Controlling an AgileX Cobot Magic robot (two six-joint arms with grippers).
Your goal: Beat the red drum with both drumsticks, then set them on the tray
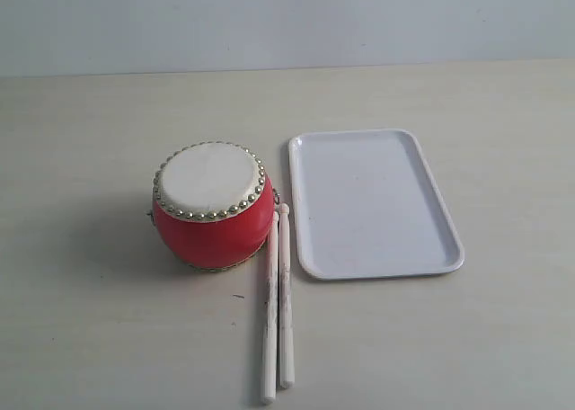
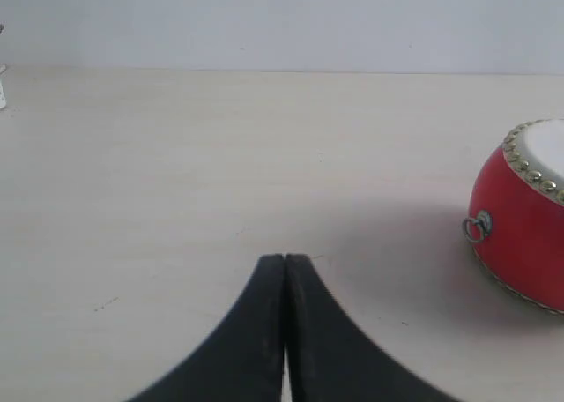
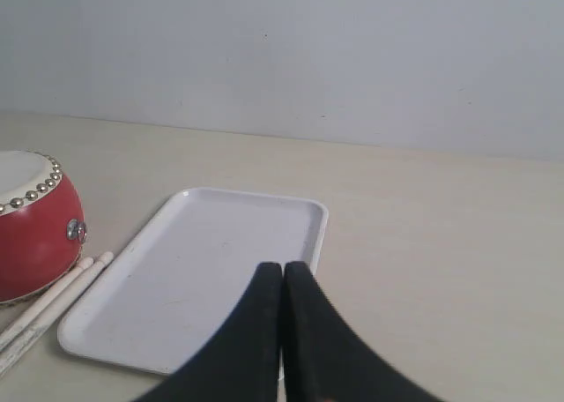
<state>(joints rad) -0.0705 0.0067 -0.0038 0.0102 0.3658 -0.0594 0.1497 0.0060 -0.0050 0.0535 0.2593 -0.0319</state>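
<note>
The red drum stands upright on the table, cream skin up, ringed with gold studs. Both drumsticks lie side by side on the table just right of the drum, tips toward the back, between it and the white tray. Neither gripper shows in the exterior view. In the left wrist view my left gripper is shut and empty over bare table, with the drum off to one side. In the right wrist view my right gripper is shut and empty above the tray; drum and drumsticks lie to the left of it.
The tray holds nothing. A pale wall runs along the back of the wooden table. A small white object sits at the table's far edge in the left wrist view.
</note>
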